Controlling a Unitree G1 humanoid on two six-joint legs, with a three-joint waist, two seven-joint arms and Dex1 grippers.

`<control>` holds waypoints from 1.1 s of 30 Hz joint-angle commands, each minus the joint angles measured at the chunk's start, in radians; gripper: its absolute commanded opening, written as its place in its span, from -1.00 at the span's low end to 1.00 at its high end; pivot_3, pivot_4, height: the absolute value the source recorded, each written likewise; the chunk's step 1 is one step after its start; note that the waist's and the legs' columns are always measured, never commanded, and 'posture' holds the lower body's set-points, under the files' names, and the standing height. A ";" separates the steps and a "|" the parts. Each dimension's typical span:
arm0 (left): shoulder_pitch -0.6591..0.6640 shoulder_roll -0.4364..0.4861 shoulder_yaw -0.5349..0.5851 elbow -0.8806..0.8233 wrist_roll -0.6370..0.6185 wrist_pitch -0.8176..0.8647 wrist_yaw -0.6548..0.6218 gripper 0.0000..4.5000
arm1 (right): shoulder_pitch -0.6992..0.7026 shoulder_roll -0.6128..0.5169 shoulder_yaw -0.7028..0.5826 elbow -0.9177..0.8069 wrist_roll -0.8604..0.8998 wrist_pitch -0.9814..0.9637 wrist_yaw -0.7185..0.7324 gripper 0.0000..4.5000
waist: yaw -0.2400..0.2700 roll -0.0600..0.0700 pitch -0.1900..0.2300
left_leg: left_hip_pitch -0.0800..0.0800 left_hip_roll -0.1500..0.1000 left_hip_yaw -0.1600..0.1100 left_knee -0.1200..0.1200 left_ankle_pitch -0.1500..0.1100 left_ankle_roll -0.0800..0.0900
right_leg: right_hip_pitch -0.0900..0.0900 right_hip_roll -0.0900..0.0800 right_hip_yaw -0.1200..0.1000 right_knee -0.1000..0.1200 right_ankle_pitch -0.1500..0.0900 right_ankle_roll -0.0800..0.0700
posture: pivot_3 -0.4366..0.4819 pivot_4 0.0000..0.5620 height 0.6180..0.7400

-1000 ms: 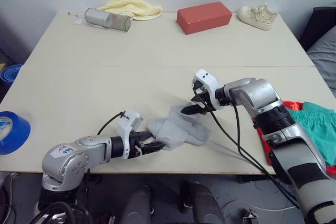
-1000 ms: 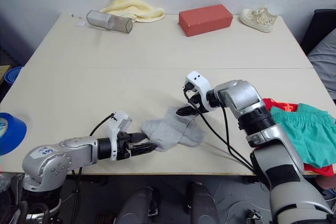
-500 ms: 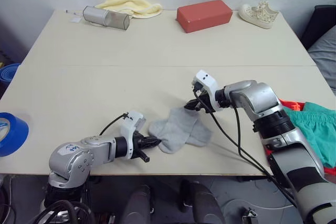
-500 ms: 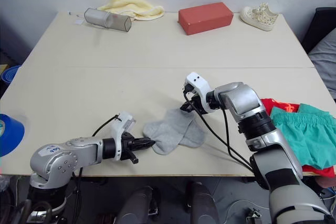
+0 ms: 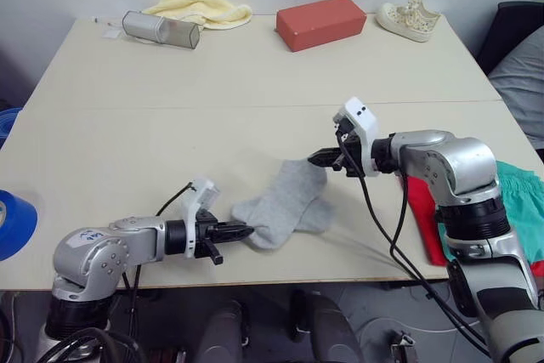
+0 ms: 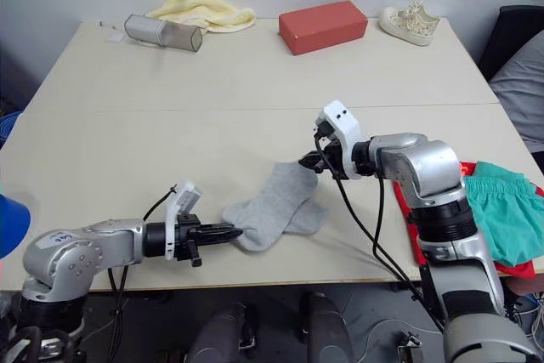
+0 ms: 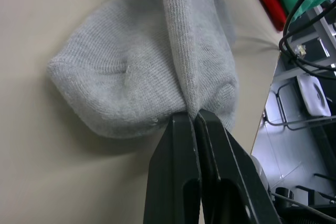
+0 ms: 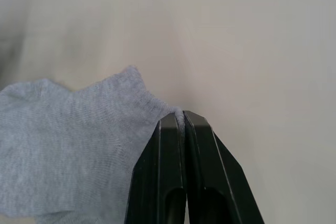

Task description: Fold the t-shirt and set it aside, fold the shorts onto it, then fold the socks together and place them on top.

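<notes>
Holding the socks (image 5: 285,204) near the front of the table (image 5: 170,133), the left gripper (image 5: 240,230) pinched tight on one end and the right gripper (image 5: 319,157) on the other, both should straighten them so they fold together neatly.

We see the light grey socks (image 5: 285,204) lying overlapped near the table's front edge, pinched at opposite ends, while the teal green shorts (image 6: 510,210) rest on the red t-shirt (image 6: 427,218) at the right edge.
</notes>
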 commanded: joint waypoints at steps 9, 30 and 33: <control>0.085 0.079 -0.013 -0.005 0.016 -0.048 -0.015 -0.55 | 0.115 0.047 -0.070 -0.121 0.059 0.028 -0.123 -1.00 | -0.004 0.000 0.000 | 0.000 0.000 0.000 -0.003 0.000 -0.001 | -0.001 0.000 0.000 -0.002 0.000 0.000 | -0.05 -0.47 1.00; 0.050 -0.083 -0.114 -0.055 0.027 0.028 0.165 -0.67 | 0.118 0.061 -0.038 -0.134 0.094 0.024 -0.145 -1.00 | 0.005 0.000 0.000 | -0.001 -0.002 -0.001 -0.005 0.002 0.003 | 0.001 -0.001 -0.001 -0.005 0.001 0.001 | -0.05 -0.47 1.00; 0.046 -0.072 -0.120 -0.055 0.026 0.037 0.164 -0.99 | 0.116 0.061 -0.040 -0.138 0.097 0.026 -0.147 -1.00 | 0.004 0.000 0.000 | -0.001 -0.002 -0.001 -0.006 0.002 0.003 | 0.001 -0.001 -0.002 -0.005 0.001 0.001 | -0.05 -0.47 1.00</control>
